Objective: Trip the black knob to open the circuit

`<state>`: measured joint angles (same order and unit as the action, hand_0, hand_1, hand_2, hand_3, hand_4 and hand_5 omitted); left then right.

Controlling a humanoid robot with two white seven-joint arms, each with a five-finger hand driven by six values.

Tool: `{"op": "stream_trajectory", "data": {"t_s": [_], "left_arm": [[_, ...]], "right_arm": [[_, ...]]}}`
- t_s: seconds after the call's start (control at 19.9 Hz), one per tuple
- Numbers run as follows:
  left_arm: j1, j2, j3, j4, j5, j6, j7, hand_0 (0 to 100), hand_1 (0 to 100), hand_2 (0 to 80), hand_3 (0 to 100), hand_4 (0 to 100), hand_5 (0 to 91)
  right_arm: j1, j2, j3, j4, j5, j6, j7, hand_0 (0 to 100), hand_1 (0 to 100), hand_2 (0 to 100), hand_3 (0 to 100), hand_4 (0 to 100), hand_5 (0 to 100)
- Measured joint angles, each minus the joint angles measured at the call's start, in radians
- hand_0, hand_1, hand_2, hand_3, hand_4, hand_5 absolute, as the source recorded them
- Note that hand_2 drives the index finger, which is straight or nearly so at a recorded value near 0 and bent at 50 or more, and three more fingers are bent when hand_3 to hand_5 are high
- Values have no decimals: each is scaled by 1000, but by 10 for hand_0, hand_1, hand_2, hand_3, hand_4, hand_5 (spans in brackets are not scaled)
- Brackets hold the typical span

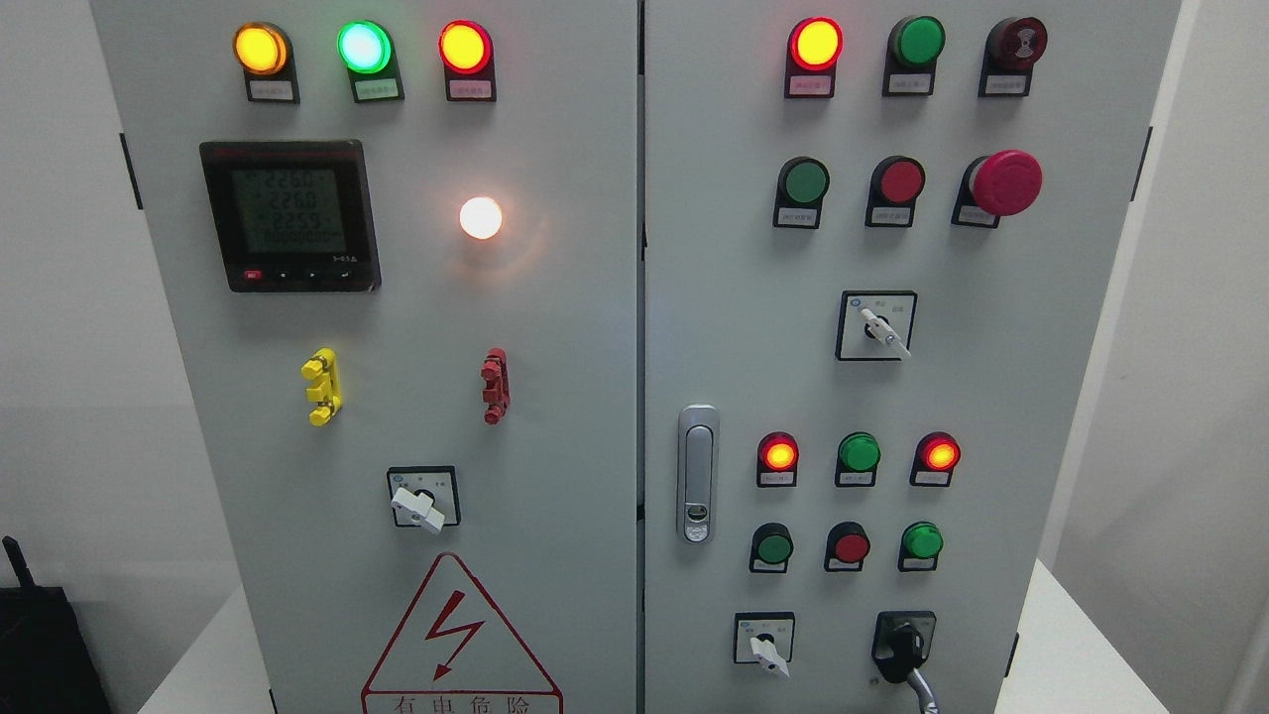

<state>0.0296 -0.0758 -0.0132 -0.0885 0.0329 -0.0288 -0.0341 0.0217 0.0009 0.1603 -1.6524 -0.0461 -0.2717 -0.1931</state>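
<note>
Hands: neither robot hand nor arm in view, so state of the fingers cannot be told.
Tabletop (1081, 654): white, carrying the cabinet, showing at lower left and lower right.
Black bag (45, 650): dark shape at the lower left edge, beside the cabinet.
Black knob (904, 643): lowest row of the right door, far right, on a black plate, its grey-tipped lever pointing down and slightly right; just right of a small white-handled selector switch (765, 645).
Warning triangle (458, 645): red lightning sign at the bottom of the left door, cut off by the lower edge.
Left door selector (421, 501): white handle, tilted toward lower right, above the warning triangle.
Door handle (698, 474): chrome swing handle with a keyhole, at the left edge of the right door.
Lower lamps: red lit (778, 454), green unlit (859, 452), red lit (938, 453); beneath them green, red, green buttons.
Terminals: yellow (321, 387) and red (494, 385) posts at mid-height on the left door.
Upper selector (876, 324): white handle pointing lower right, middle of the right door.
Meter (289, 214): black digital display, digits lit, upper left door; white lamp (481, 217) glowing to its right.
Emergency stop (1003, 183): red mushroom button, upper right, beside green and red buttons.
Top row: yellow, green, red lamps lit on the left door; red lit, green unlit, buzzer on the right door.
</note>
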Motion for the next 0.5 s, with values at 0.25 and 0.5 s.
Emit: {"op": "stream_trajectory", "data": {"t_s": [0.25, 0.5], "left_arm": [[0, 0, 0, 0, 0, 0, 0, 120, 389, 0, 0, 0, 0], [0, 0, 0, 0, 0, 0, 0, 120, 389, 0, 0, 0, 0]], "right_arm": [[-1, 1, 0, 0, 0, 0, 0, 795, 864, 0, 1000, 960, 864], [-1, 1, 1, 0, 0, 0, -1, 796, 864, 0, 1000, 960, 863]]}}
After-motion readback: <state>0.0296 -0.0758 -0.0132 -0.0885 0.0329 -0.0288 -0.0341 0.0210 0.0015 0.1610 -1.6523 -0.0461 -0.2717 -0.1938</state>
